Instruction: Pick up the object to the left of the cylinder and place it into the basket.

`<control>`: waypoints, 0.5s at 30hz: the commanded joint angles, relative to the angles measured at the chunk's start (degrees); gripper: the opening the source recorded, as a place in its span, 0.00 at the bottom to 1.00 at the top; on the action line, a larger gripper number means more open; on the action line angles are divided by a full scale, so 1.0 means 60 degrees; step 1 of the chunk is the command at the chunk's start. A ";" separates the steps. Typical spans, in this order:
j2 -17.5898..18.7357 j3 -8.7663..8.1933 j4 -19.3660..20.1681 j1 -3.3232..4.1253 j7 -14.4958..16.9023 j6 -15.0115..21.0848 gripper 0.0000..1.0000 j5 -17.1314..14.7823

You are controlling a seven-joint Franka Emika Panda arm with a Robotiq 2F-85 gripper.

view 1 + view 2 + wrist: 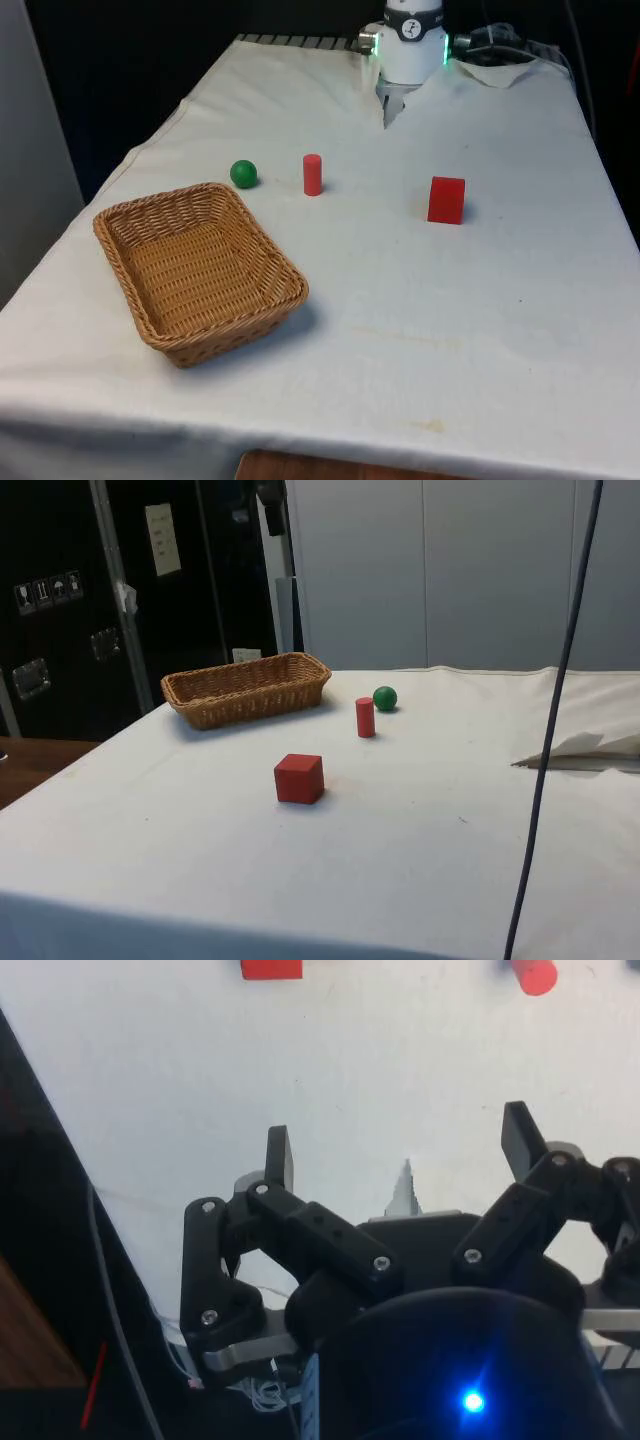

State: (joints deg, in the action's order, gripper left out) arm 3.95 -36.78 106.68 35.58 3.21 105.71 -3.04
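While claw (400, 1150) gapes, red cube (446, 199) sits apart from cylinder (312, 174).

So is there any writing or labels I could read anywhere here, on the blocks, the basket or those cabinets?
Nothing legible.
White paper sheet on the dark cabinet: printed lines, too small to read.
Small row of white symbol stickers on the same cabinet: pictograms, no words I can make out.
Woven wicker basket, green ball, red cylinder, red cube: no text or marks.
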 commanded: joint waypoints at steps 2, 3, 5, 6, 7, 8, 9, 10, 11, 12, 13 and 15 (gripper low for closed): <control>-0.0038 0.0095 0.0134 0.0048 -0.0191 0.0229 1.00 0.0086; -0.0076 0.0124 0.0181 0.0048 -0.0239 0.0277 1.00 0.0124; -0.0115 0.0201 0.0267 0.0048 -0.0344 0.0382 1.00 0.0172; -0.0134 0.0239 0.0315 0.0048 -0.0382 0.0449 1.00 0.0191; -0.0181 0.0315 0.0420 0.0057 -0.0487 0.0573 1.00 0.0239; -0.0201 0.0363 0.0468 0.0057 -0.0544 0.0649 1.00 0.0267; -0.0220 0.0401 0.0525 0.0057 -0.0592 0.0716 1.00 0.0296; -0.0115 0.0392 0.0401 0.0000 -0.0439 0.0487 1.00 0.0143; -0.0239 0.0439 0.0573 0.0048 -0.0649 0.0773 1.00 0.0315; -0.0258 0.0487 0.0640 0.0048 -0.0697 0.0859 1.00 0.0344; -0.0277 0.0535 0.0697 0.0048 -0.0754 0.0936 1.00 0.0363; -0.0306 0.0611 0.0802 0.0038 -0.0850 0.1070 1.00 0.0401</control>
State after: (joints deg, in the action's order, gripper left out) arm 2.52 -32.95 111.15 35.58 -1.32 111.38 -1.32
